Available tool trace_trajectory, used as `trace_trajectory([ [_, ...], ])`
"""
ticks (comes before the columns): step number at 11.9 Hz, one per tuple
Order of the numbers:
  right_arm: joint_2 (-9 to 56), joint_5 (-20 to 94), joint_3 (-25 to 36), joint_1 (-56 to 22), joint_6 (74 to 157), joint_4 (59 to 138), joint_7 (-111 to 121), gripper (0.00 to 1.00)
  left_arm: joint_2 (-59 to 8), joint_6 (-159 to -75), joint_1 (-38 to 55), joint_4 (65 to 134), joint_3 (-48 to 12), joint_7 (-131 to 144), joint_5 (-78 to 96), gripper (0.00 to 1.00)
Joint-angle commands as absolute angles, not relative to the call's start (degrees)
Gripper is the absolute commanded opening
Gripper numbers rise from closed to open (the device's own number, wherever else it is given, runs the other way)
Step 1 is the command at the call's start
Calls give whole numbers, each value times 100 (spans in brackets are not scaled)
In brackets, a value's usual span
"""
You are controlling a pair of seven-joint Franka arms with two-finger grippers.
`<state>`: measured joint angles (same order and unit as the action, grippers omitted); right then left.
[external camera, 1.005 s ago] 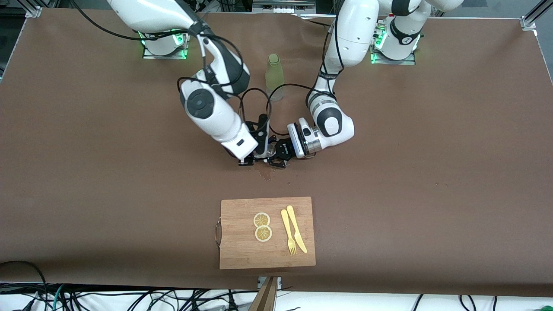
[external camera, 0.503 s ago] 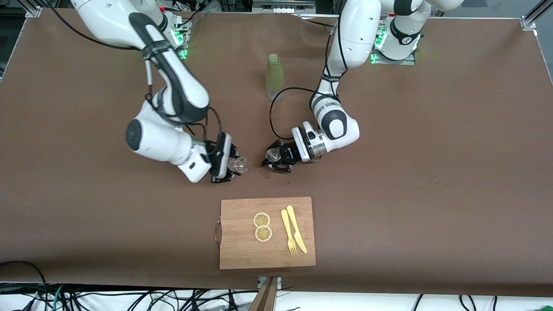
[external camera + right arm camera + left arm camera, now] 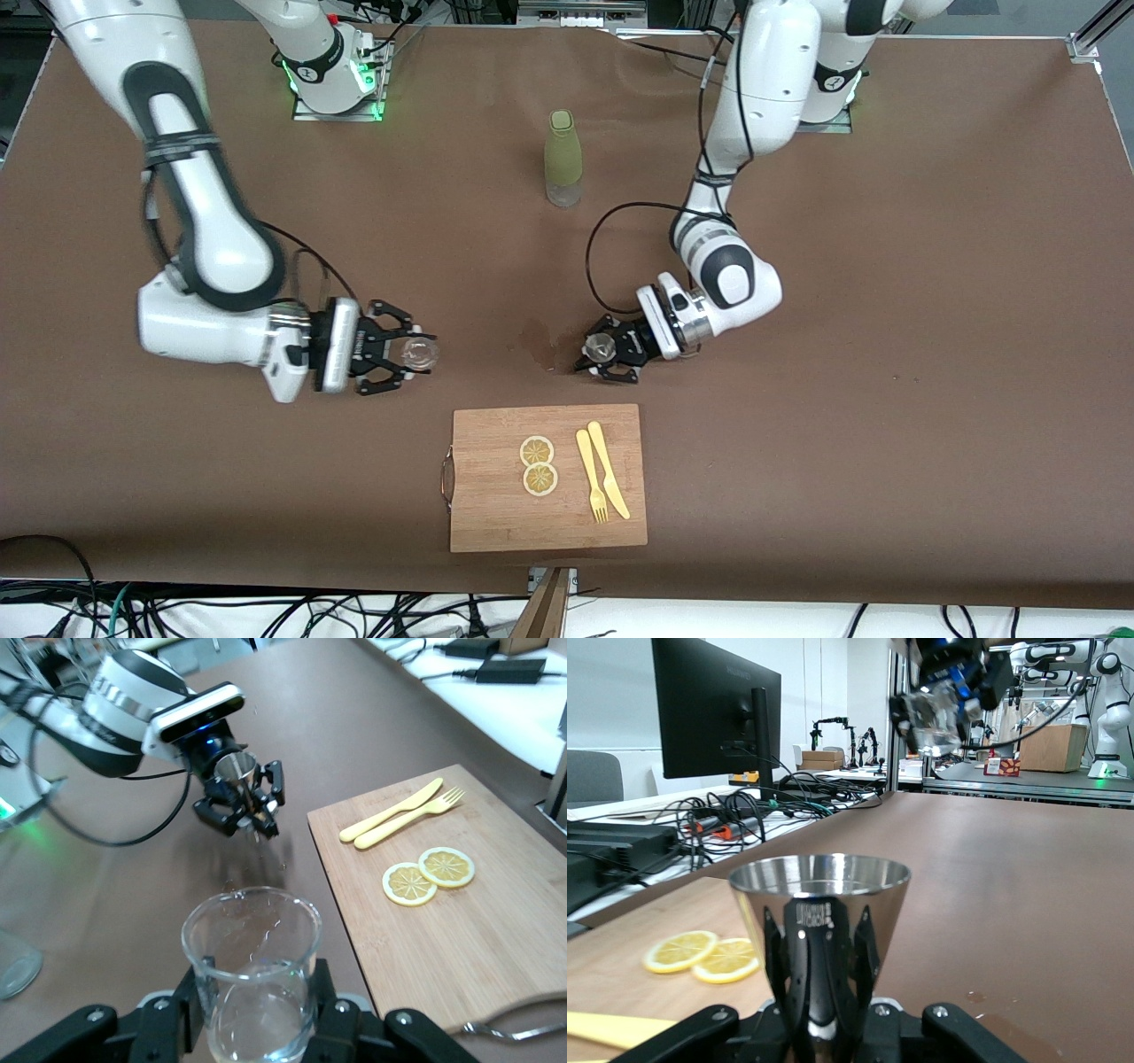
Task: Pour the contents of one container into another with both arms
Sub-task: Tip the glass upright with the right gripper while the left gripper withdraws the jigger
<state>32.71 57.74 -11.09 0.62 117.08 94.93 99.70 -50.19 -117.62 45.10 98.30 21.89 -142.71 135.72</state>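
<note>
Left claw [image 3: 601, 354] clamps a steel cup [image 3: 819, 895] and right claw [image 3: 409, 355] a glass beaker [image 3: 252, 970] above the worktop [image 3: 886, 266], near a cutting board [image 3: 496, 523] and bottle [image 3: 563, 158].

Even, bright overhead light across brown table [image 3: 886, 310]; shadows soft and short under both arms. Green indicator glow at arm bases [image 3: 337, 84]. Front view sharp at centre; right arm [image 3: 204, 221] free of motion blur. Left wrist view: steel cup [image 3: 819, 899] in focus with mirror glare on wall, lemon slices [image 3: 700, 955] slightly soft, monitor [image 3: 713, 713] backlit and dark. Right wrist view: glass beaker [image 3: 252, 961] shows faint highlights on rim; bottom edge soft, corners bent by wide lens.
</note>
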Motion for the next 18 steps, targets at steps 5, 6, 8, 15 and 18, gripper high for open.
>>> trace_trajectory([
  [5,3392,6170,-1125,1448,10268,10089,12256,35,-4342,-11611,1710,9835,136,-14036,11412,0],
  [6,3445,6170,-934,1528,10022,10151,12670,35,-4333,-11584,1322,9835,-112,-14036,11156,0],
  [8,3690,6126,-564,1739,9617,10221,13461,36,-4324,-11182,749,9861,-255,-13993,10707,0],
  [15,4402,5854,201,1890,9659,10292,15152,36,-4359,-9846,-710,10063,-246,-13799,9011,0],
  [18,4543,5757,308,1907,9949,10257,15442,36,-4578,-9213,-1220,10116,-237,-13904,8352,0],
])
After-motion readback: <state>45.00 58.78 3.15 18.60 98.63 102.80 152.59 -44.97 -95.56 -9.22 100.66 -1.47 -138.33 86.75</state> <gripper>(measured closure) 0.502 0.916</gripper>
